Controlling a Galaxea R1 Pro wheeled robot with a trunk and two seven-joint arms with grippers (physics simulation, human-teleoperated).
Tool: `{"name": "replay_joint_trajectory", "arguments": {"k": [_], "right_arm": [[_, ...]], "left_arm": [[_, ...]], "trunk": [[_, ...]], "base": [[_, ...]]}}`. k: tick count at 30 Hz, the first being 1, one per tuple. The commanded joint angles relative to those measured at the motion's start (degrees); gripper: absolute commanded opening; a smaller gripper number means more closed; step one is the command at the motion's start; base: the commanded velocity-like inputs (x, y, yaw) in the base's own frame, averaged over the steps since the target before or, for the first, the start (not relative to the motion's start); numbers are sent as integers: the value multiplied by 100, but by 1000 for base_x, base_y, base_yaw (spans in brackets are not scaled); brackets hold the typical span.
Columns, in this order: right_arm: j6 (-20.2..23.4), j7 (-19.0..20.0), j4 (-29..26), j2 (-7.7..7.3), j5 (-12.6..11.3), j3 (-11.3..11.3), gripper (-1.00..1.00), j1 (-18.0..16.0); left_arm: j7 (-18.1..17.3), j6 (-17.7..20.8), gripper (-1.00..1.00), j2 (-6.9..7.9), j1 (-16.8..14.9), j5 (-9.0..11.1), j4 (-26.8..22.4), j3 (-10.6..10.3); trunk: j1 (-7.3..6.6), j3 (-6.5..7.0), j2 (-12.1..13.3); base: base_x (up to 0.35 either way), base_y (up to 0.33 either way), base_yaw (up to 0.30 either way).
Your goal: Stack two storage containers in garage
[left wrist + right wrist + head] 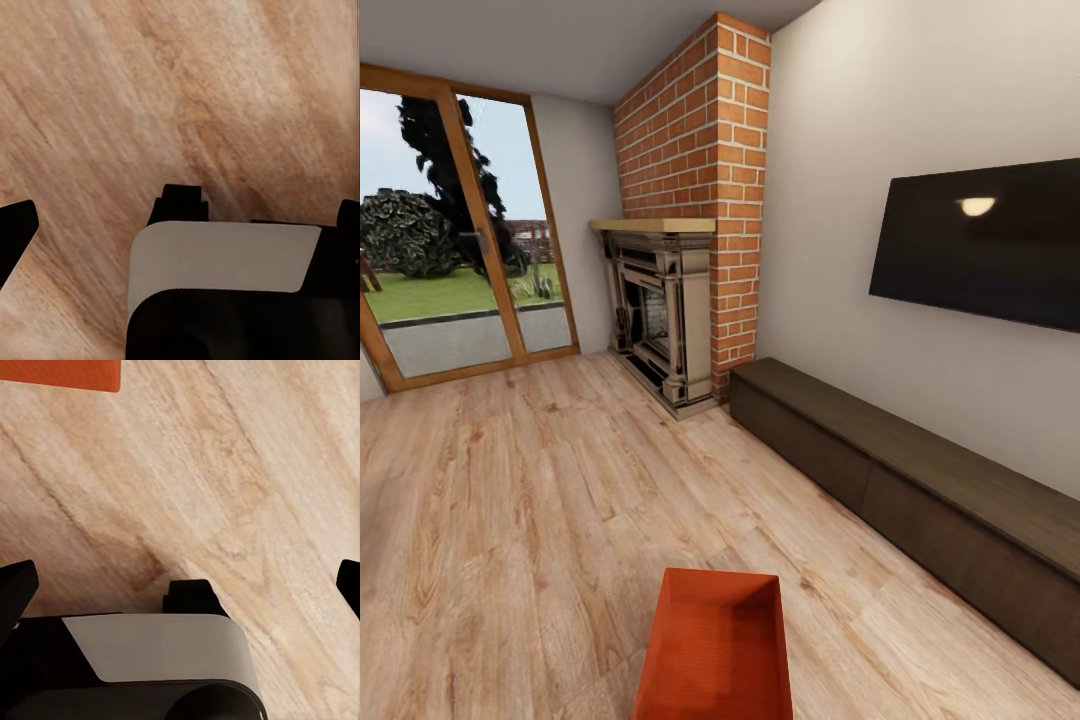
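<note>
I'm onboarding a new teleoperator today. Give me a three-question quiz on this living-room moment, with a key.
1. True or false: the storage container sits on the dark low cabinet.
2. What stands between the glass doors and the cabinet? A) sofa B) brick fireplace C) bookshelf
3. Fill in: both wrist views look down on a ____ floor.

Key: 1. False; it sits on the wood-plank floor, apart from the cabinet. 2. B. 3. wood-plank. The left gripper and right gripper are both open and empty.
</note>
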Motion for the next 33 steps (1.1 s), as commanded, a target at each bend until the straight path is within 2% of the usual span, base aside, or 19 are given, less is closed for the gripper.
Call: {"name": "replay_joint_trajectory", "arguments": {"k": [1,14,33], "right_arm": [[-17,-10,17,4,-59,48,100,-6],[-8,-5,17,8,-64,48,100,-6],[-21,-5,17,4,-65,48,100,-6]], "left_arm": [[16,11,100,-12,-4,34,-4,-8],[7,-15,100,-24,-3,27,-4,-4],[-6,-55,100,-11,-6,26,-2,-4]], "trunk": [[-1,-5,-3],[-1,-13,-3],[-1,-179,-3]], "base": [[0,0,0],[0,0,0],[0,0,0]]}}
